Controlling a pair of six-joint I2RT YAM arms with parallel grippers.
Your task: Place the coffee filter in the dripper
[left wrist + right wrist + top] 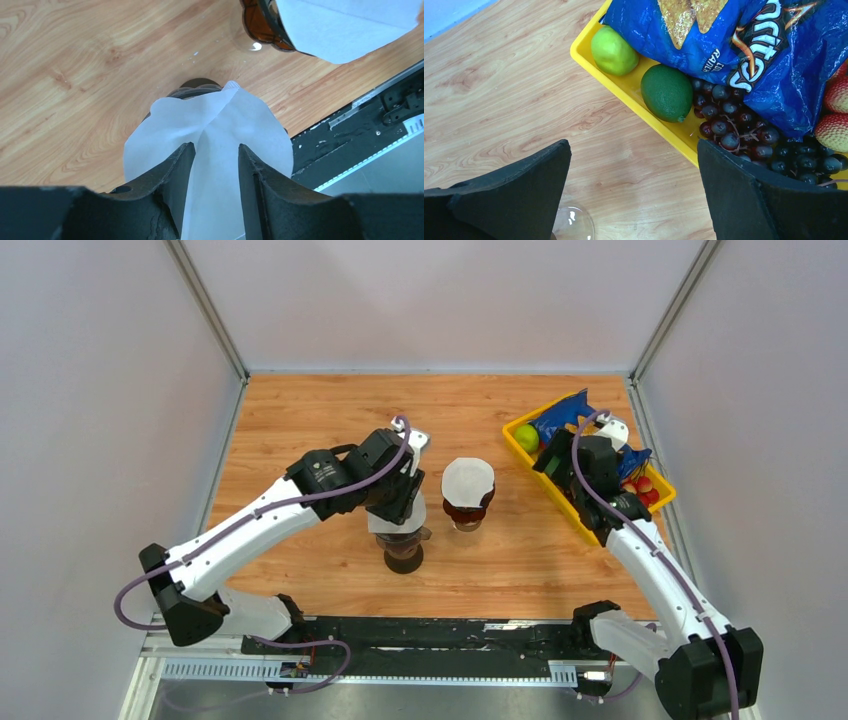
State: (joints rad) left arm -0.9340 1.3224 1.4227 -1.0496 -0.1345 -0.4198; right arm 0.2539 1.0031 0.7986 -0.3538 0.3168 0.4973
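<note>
Jaws of the left gripper (214,150) are letting go of a white paper coffee filter (220,120) in the dark round dripper (192,89), while jaws of the right gripper (633,145) are gaping wide near a blue foil bag (724,40) lettered "ritos".

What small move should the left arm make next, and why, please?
Probably lift the left gripper up and away a little. It is letting go of the white coffee filter, which already rests in the dark dripper; the dripper's rim peeks out just past the paper, so they seem roughly aligned.
</note>
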